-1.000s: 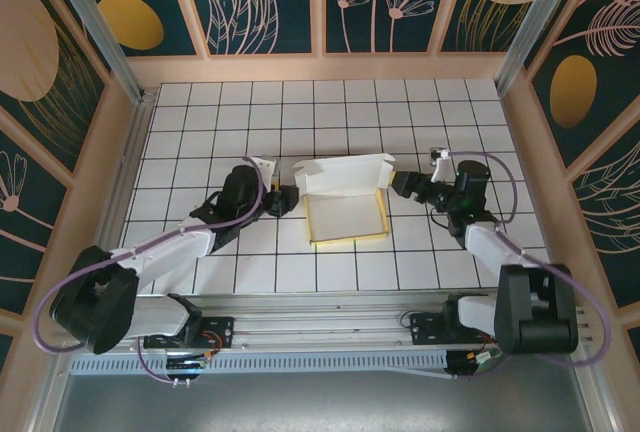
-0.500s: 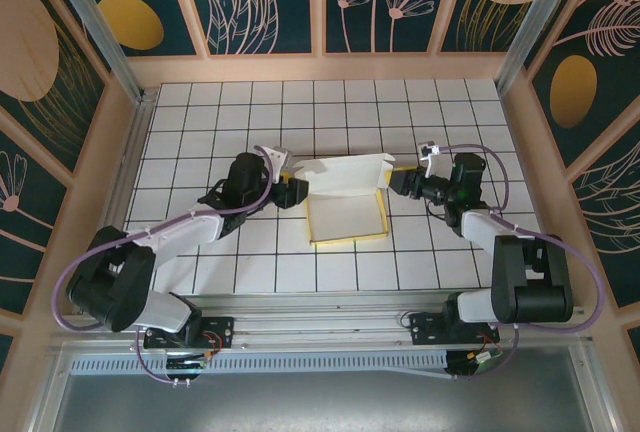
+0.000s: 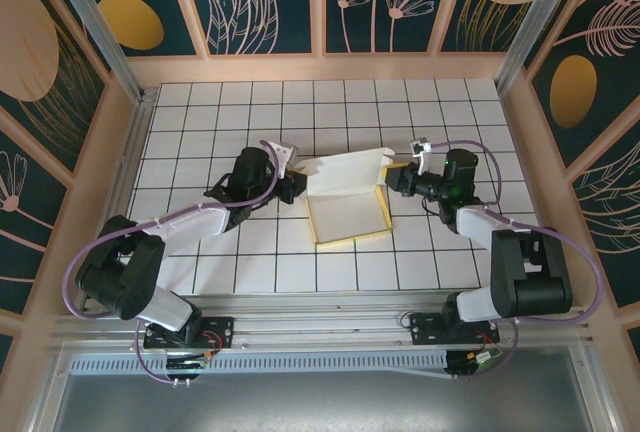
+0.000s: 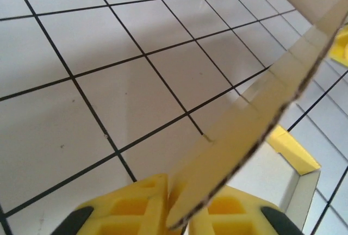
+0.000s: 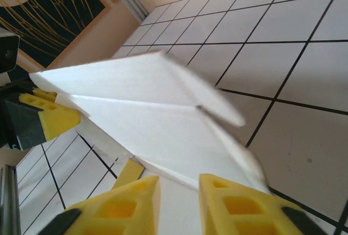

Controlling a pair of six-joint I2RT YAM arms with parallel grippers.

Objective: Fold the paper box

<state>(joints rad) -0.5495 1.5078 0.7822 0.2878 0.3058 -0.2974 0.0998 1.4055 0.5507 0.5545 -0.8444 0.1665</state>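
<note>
The paper box [image 3: 345, 202] lies in the middle of the tiled table, a shallow yellow-rimmed tray with its pale white lid panel raised at the back. My left gripper [image 3: 293, 188] is at the box's left side. In the left wrist view its yellow fingers [image 4: 136, 208] are shut on a thin card flap [image 4: 261, 104] that runs up and to the right. My right gripper [image 3: 393, 180] is at the box's right back corner. Its jaws [image 5: 178, 202] stand apart, with the white card [image 5: 163, 121] lying between and beyond them, not pinched.
The white tiled table [image 3: 250, 112] is boxed in by wooden walls [image 3: 320, 67] at the back and sides. An aluminium rail [image 3: 320, 337] runs along the near edge by the arm bases. Bare tiles surround the box.
Both grippers moved in to the box's sides. The left one closed on the left flap, the right one's jaws narrowed. The white lid panel stayed raised and the box shifted slightly.
</note>
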